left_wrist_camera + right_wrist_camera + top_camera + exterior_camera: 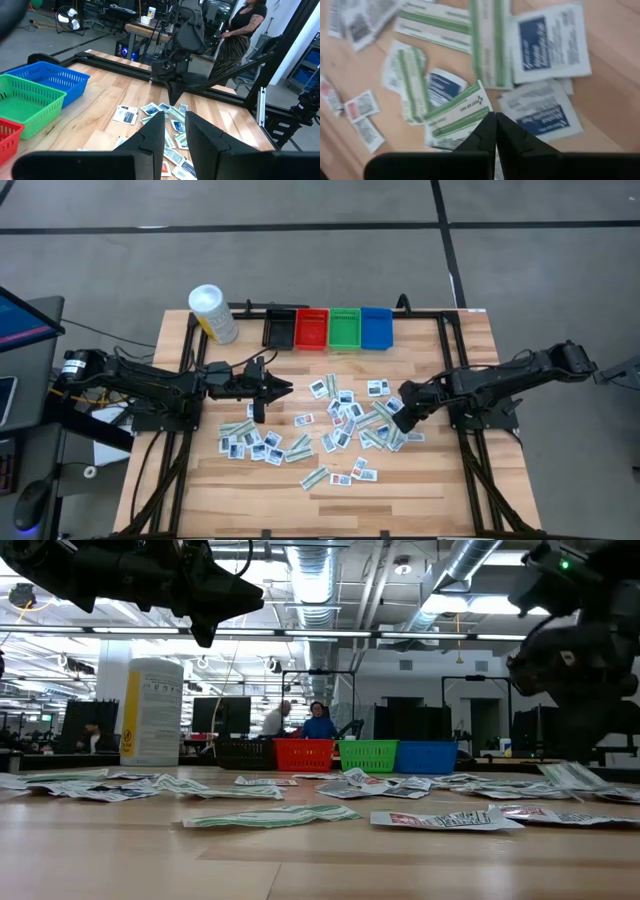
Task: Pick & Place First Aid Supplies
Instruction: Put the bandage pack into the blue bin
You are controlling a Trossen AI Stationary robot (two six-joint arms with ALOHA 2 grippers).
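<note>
Right pincer: my fingers are pressed together, tips at the edge of a green-striped strip; whether they have caught it I cannot tell.
Risk: lifting with nothing, or dragging overlapping first aid supplies along, since they lie stacked.
Right arm: reaches in from 3 o'clock, wrist tipped down over the pile.
Left pincer: part open, empty, hovering at 9 o'clock.
Bins: 12 o'clock on the worktop.

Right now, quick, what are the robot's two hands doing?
Left gripper: fingers slightly apart, holding nothing, above the table.
Right gripper: shut on a green-striped packet in the pile.
</note>
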